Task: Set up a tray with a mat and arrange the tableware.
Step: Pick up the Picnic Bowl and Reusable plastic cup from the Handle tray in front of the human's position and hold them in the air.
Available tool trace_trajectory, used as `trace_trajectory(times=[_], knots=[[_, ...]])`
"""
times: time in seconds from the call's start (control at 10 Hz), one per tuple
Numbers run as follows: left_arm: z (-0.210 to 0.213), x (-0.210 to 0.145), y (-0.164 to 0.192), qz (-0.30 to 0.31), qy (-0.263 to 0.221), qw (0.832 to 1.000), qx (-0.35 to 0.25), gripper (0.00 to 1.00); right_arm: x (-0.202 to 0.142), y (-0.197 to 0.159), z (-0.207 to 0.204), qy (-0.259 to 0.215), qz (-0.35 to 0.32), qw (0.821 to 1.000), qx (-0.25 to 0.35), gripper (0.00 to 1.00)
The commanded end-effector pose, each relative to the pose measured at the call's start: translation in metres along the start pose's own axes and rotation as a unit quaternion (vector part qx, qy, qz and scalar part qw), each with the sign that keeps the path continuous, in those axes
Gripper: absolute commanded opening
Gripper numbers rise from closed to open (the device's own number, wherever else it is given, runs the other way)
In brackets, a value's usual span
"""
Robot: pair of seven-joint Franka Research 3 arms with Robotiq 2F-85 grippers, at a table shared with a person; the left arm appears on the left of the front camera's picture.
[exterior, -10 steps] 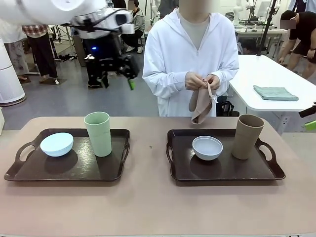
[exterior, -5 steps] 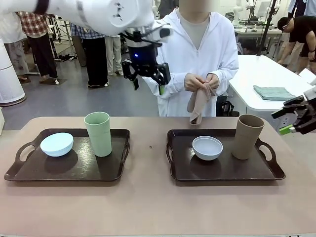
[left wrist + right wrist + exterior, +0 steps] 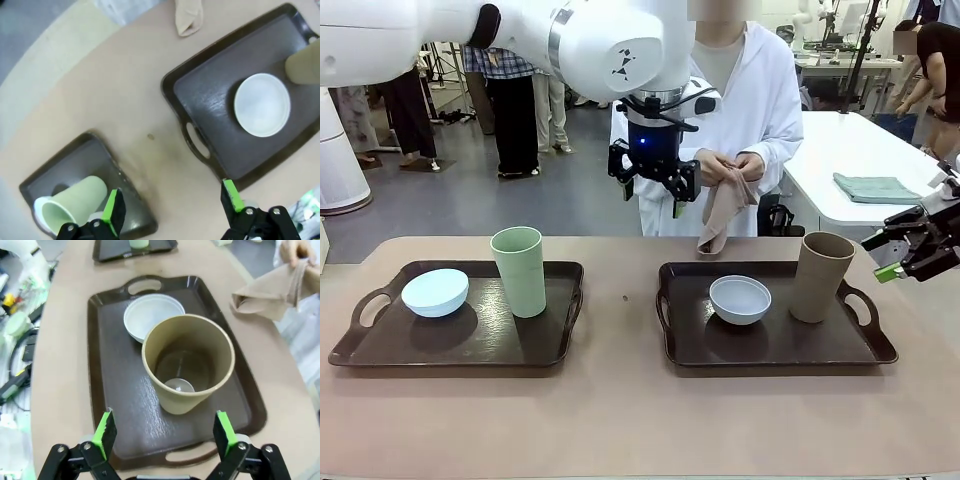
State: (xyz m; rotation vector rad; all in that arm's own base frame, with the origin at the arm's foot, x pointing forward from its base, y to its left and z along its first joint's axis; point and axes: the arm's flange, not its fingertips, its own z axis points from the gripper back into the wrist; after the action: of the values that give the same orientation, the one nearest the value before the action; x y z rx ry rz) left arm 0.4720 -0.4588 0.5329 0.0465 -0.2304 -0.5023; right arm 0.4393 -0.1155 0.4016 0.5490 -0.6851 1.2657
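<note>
Tan table, grey floor behind — left gripper and right gripper spread wide, holding nothing

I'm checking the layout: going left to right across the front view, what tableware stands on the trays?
Light blue round plastic bowl, pale green tall plastic tumbler, white round plastic bowl, tan-brown tall plastic tumbler.
</note>
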Motion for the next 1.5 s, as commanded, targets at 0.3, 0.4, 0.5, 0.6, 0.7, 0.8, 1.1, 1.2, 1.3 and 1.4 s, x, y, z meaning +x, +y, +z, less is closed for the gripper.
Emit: trace_trajectory(times=[0.3, 0.4, 0.5, 0.6, 0.7, 0.8, 1.1, 1.2, 1.3, 1.4], knots=[[0.005, 0.001, 0.013, 0.011, -0.005, 1.000, -0.003, 1.00, 0.008, 0.001, -0.002, 0.000, 0.010, 1.000, 0.003, 1.00], [0.005, 0.001, 0.013, 0.011, -0.005, 1.000, -0.003, 1.00, 0.005, 0.000, -0.002, 0.001, 0.006, 1.000, 0.003, 1.00], [0.001, 0.004, 0.013, 0.011, -0.002, 1.000, 0.003, 1.00, -0.004, -0.019, -0.002, -0.015, 0.044, 0.998, 0.035, 1.00], [0.003, 0.010, -0.001, 0.008, -0.021, 1.000, 0.014, 1.00, -0.016, -0.035, 0.005, -0.037, 0.023, 0.998, 0.033, 1.00], [0.005, 0.017, -0.015, -0.006, -0.029, 0.999, 0.026, 1.00, -0.031, -0.052, 0.011, -0.041, -0.008, 0.999, 0.022, 1.00], [0.001, 0.025, -0.028, -0.017, -0.031, 0.999, 0.040, 1.00, -0.045, -0.061, 0.013, -0.041, -0.035, 0.998, 0.043, 1.00], [-0.036, 0.048, -0.055, -0.038, -0.017, 0.999, 0.022, 1.00, -0.063, -0.079, -0.002, -0.069, -0.061, 0.995, 0.035, 1.00], [-0.049, 0.051, -0.061, -0.032, -0.011, 0.999, 0.009, 1.00, -0.062, -0.079, -0.014, -0.091, -0.051, 0.994, 0.029, 1.00], [-0.060, 0.049, -0.064, -0.020, -0.011, 1.000, -0.003, 1.00, -0.060, -0.076, -0.025, -0.100, -0.050, 0.993, 0.029, 1.00], [-0.067, 0.046, -0.065, -0.010, -0.010, 1.000, -0.014, 1.00, -0.059, -0.073, -0.034, -0.106, -0.050, 0.993, 0.032, 1.00]])
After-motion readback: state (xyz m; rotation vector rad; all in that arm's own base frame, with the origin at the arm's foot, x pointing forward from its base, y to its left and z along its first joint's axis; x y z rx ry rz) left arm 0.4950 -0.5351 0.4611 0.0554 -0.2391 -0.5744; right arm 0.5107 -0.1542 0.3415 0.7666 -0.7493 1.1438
